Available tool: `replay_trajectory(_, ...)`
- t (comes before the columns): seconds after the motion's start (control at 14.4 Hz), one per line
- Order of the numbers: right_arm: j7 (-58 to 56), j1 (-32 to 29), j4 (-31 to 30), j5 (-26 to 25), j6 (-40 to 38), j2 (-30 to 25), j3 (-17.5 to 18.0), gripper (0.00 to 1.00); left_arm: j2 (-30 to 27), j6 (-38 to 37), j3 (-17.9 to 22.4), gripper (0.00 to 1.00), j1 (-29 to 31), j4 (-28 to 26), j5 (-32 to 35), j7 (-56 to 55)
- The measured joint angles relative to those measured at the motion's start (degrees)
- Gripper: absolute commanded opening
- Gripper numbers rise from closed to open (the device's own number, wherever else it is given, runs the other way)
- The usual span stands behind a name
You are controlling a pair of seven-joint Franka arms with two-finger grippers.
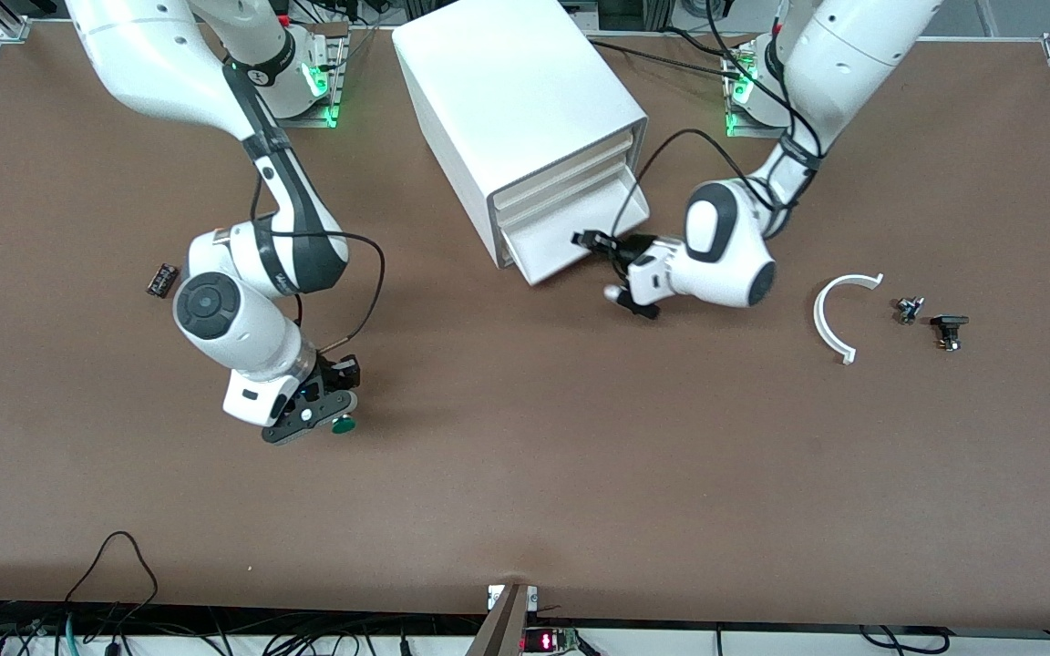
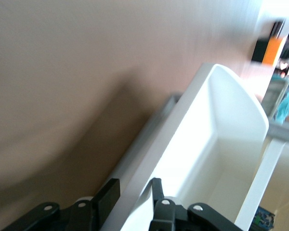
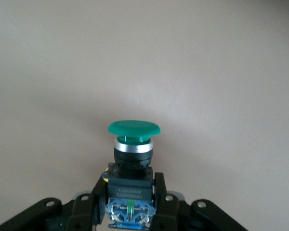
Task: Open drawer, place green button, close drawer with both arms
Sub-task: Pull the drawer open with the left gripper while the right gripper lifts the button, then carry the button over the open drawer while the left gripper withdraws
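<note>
Front view, read from the right arm's end of the table toward the left arm's.

(a) Small black part (image 1: 162,279), lying loose on the table (image 1: 525,510); not involved.

(b) Right gripper (image 1: 335,407), well above bare table, closed on the button (image 1: 341,423). In the right wrist view: fingers (image 3: 160,192) pinching the black-and-blue body, green cap (image 3: 134,128) projecting well ahead of them. Held only by the end of the body, so liable to pivot or slip during carrying.

(c) White cabinet (image 1: 516,100), with the drawer (image 1: 543,271) at the bottom of its stack drawn partly out.

(d) Left gripper (image 1: 591,241) at the drawer's front edge. In the left wrist view: fingers (image 2: 108,197) narrowed to either side of the thin front wall (image 2: 173,144), still closing on it.

(e) White arc (image 1: 828,319) and two small dark parts (image 1: 908,308) (image 1: 949,326), well apart from the cabinet.

Hazards, as judged:
- Loss of the pinch on the smooth, thin wall under pull.
- Sliding of the whole cabinet instead of the drawer.
- Opening too shallow, hence button or right gripper striking the upper drawers.
- Crowding of both grippers at the drawer mouth.
- Button dropped short onto the table.
</note>
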Motion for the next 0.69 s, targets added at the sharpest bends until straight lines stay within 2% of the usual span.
replay_trajectory(0.14, -3.6, 0.0, 3.3, 0.0, -1.3, -0.2, 0.7, 0.15, 0.0, -0.6, 2.0, 0.0, 1.6, 1.7, -0.1, 3.0)
replay_trajectory(0.21, -5.9, 0.0, 4.1, 0.0, -1.4, -0.2, 1.9, 0.15, 0.0, -1.1, 2.4, 0.99, 2.1, 2.1, -0.2, 4.0)
replay_trajectory(0.49, -18.7, 1.7, 6.0, 0.0, -1.3, 0.1, 7.8, 0.15, 0.1, 0.6, 3.3, 1.0, 2.2, 2.3, -0.4, 4.2)
replay_trajectory(0.69, -26.5, 5.9, 7.1, -0.4, -1.3, 0.1, 8.4, 0.15, -1.6, 4.2, 4.5, 1.0, 2.7, 3.0, 1.8, 4.2)
